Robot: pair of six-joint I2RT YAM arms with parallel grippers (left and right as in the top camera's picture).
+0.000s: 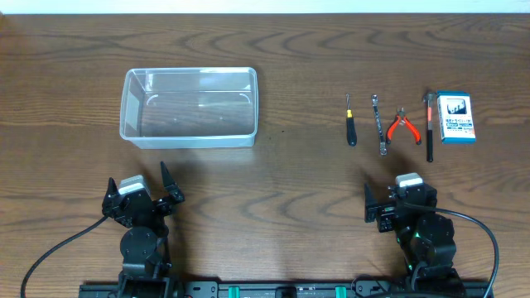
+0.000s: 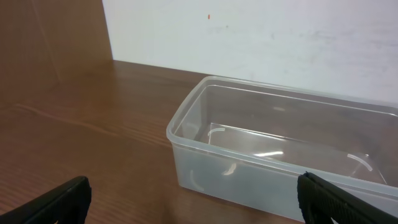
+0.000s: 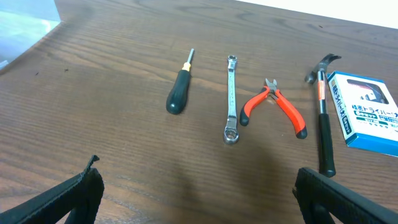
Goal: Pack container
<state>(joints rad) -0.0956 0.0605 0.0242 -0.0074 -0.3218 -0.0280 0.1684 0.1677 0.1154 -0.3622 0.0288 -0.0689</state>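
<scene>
Clear plastic rectangular tub sits far-left on the wooden table; our left gripper hovers spread near its front edge, the right gripper in front of the tools.

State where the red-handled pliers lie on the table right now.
In the overhead view the red-handled pliers lie on the right side of the table, between the wrench and the hammer.

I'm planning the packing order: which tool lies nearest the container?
The screwdriver, black-handled and leftmost in the row; the wrench, pliers and hammer all lie farther right from the container.
</scene>
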